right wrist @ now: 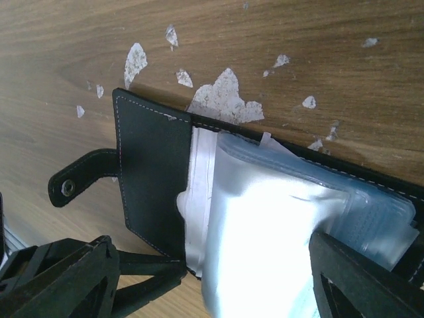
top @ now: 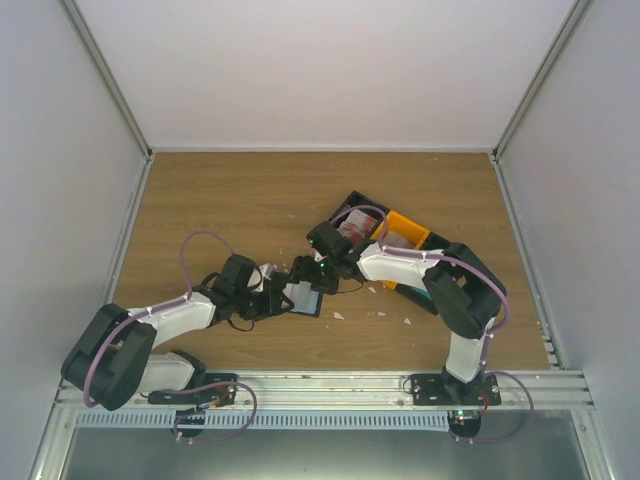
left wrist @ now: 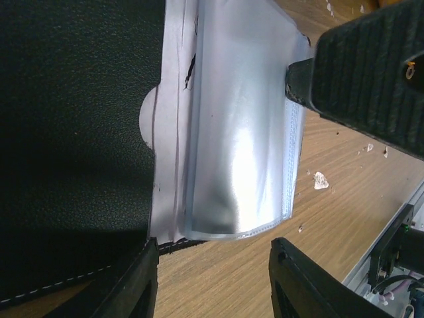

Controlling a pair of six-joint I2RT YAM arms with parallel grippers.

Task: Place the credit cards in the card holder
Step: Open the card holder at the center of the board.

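The card holder (top: 303, 297) lies open on the wooden table between my two grippers. Its black cover (left wrist: 73, 132) and pale blue-grey plastic pockets (left wrist: 238, 132) fill the left wrist view. My left gripper (left wrist: 215, 281) is open just below the holder's edge, with only bare wood between its fingers. My right gripper (right wrist: 212, 291) is open wide over the pockets (right wrist: 265, 238), and its right finger (right wrist: 364, 278) rests at the pocket stack. The snap strap (right wrist: 73, 182) sticks out to the left. A white and red credit card (top: 354, 226) shows in the black tray.
A black tray (top: 352, 207) and an orange tray (top: 405, 232) stand behind the right arm. Small white torn scraps (right wrist: 222, 99) lie scattered on the wood near the holder. Metal rails run along the table's near edge (top: 320, 385).
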